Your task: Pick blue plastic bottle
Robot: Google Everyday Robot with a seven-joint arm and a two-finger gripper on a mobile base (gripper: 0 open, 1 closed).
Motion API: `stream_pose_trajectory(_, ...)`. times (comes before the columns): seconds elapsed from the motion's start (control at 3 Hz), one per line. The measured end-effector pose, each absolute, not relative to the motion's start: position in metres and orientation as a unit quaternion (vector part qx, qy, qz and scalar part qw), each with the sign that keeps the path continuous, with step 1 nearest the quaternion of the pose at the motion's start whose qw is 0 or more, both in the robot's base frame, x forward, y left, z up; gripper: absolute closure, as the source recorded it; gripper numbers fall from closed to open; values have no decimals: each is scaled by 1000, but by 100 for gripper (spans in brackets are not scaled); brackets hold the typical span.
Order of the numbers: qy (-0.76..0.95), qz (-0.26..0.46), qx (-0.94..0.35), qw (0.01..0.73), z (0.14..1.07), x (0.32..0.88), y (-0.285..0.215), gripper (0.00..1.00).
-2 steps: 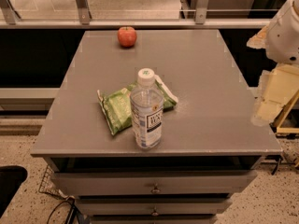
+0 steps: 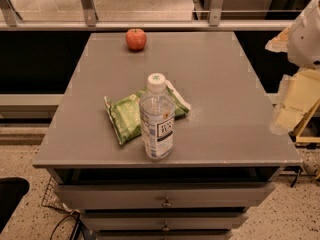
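The blue plastic bottle (image 2: 157,118) is clear, with a white screw cap and a white-blue label with a dark panel. It stands upright near the front edge of the grey table (image 2: 220,84). A flat green snack packet (image 2: 126,116) lies just behind it and to its left. A red apple (image 2: 136,39) sits at the table's far edge. My gripper (image 2: 294,104), cream-coloured under the white arm housing, hangs off the table's right side, well apart from the bottle and holding nothing I can see.
The table top sits on a cabinet with drawers (image 2: 165,196) at the front. A metal rail with glass panels (image 2: 150,19) runs behind the table. Speckled floor lies to the left and right, with a dark object (image 2: 10,196) at lower left.
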State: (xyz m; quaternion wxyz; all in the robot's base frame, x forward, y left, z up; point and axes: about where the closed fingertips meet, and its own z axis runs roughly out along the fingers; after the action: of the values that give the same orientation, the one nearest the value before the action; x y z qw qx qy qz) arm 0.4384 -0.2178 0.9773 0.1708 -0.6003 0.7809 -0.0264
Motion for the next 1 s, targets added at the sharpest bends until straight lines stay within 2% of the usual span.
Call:
stream_pose_trajectory(0.33,778,12,-592,211,969,439,-226,0)
stream_pose_trajectory(1.0,736,163,-568,330,930,442,-234,0)
